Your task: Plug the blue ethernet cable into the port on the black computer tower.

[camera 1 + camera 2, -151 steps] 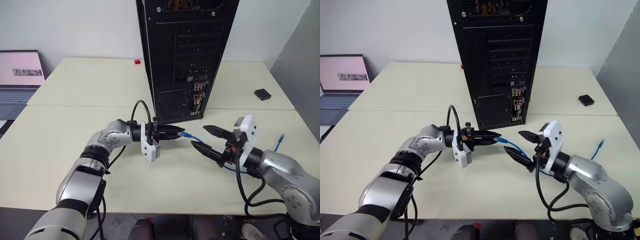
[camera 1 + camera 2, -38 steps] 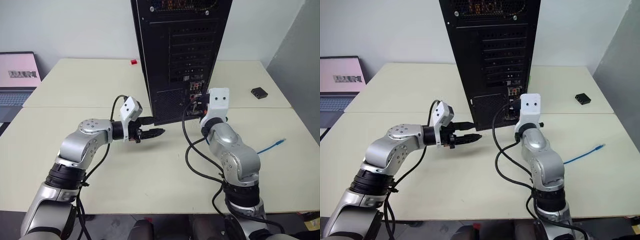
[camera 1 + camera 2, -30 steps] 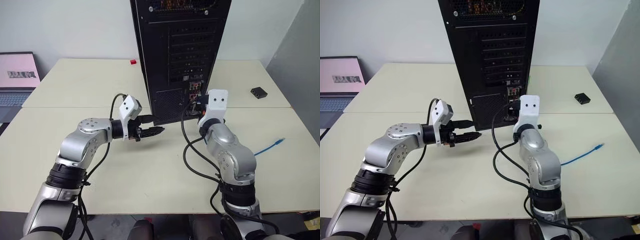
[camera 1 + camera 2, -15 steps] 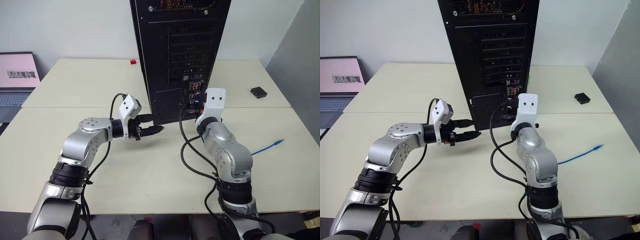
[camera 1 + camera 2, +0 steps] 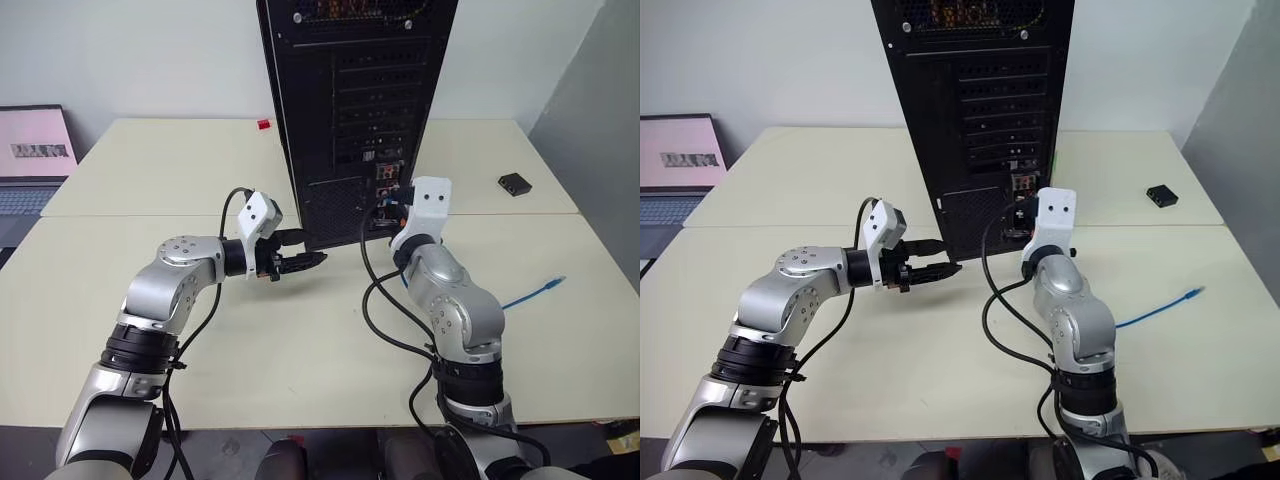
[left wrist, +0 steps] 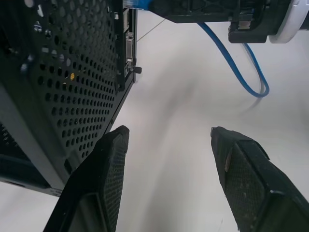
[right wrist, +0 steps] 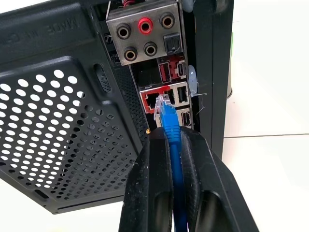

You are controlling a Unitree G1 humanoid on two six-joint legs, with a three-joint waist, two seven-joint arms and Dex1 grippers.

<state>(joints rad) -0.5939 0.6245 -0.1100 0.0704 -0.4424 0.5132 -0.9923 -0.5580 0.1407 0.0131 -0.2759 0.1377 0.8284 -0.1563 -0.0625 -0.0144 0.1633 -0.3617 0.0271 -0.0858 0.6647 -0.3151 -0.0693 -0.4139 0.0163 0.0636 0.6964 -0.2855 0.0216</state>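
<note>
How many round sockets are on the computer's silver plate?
5: three round sockets in one row, the red one in the middle, and two in the row nearer the blue ethernet cable. More may be hidden.

Two pale cream tables [image 5: 150,320] stand pushed together, with a straight seam running across between the far one and the near one. The black computer tower [image 5: 350,110] stands upright across this seam, the near edge of its base on the near table. A small red object [image 5: 263,124] lies on the far table, near the left side of the tower. A small black box [image 5: 514,182] lies on the far table toward the right. The free end of the blue ethernet cable [image 5: 530,293] lies on the near table at the right.
</note>
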